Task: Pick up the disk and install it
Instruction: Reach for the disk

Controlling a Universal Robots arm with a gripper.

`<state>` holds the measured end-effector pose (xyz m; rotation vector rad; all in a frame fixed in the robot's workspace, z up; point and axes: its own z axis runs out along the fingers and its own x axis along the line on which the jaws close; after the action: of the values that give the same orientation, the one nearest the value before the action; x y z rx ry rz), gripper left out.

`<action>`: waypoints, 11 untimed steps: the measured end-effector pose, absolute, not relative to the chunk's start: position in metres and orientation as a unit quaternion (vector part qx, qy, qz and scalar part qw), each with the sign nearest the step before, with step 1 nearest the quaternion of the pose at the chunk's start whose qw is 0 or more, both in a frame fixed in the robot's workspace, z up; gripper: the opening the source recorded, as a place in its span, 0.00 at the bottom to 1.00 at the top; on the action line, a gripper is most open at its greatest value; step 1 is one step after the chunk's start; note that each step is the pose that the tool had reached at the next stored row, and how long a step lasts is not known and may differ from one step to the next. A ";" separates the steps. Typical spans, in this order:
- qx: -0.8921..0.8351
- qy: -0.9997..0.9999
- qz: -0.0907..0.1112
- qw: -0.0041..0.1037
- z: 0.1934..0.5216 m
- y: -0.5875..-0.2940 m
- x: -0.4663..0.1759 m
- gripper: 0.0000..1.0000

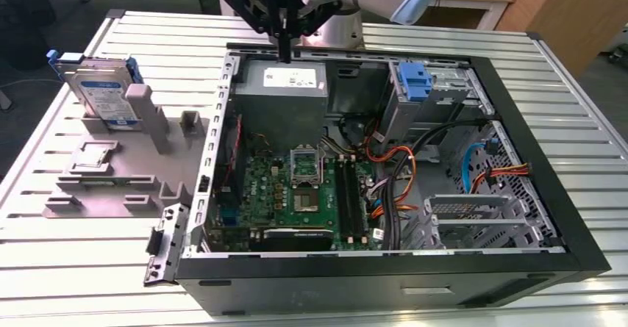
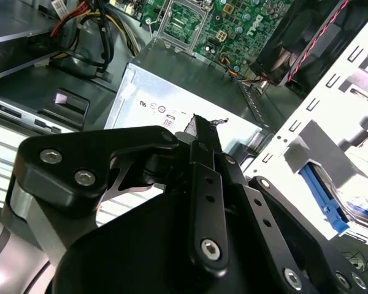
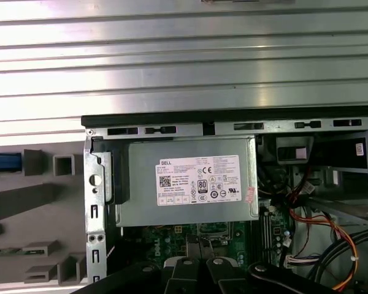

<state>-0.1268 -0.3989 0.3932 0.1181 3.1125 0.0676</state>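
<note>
Pincer | we are seeing it pressed together, empty, hovering just above the power supply; disk is standing well apart from it, in a grey rack

Flat silver-grey disk with white-and-blue label and blue side rails. Standing on edge, slightly tilted, in grey holder at the exterior view's far left, outside the computer case.

A robotics lab: opened computer case on a slatted aluminium bench.
</note>
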 end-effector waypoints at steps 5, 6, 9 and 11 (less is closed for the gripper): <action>0.038 0.999 0.022 0.013 0.393 -0.399 -0.129 0.11; 0.038 0.999 0.022 0.013 0.393 -0.399 -0.129 0.11; 0.038 0.999 0.022 0.013 0.393 -0.399 -0.132 0.11; 0.038 0.999 0.022 0.013 0.393 -0.399 -0.133 0.11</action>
<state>-0.1331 -0.3989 0.3931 0.1181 3.1125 0.0677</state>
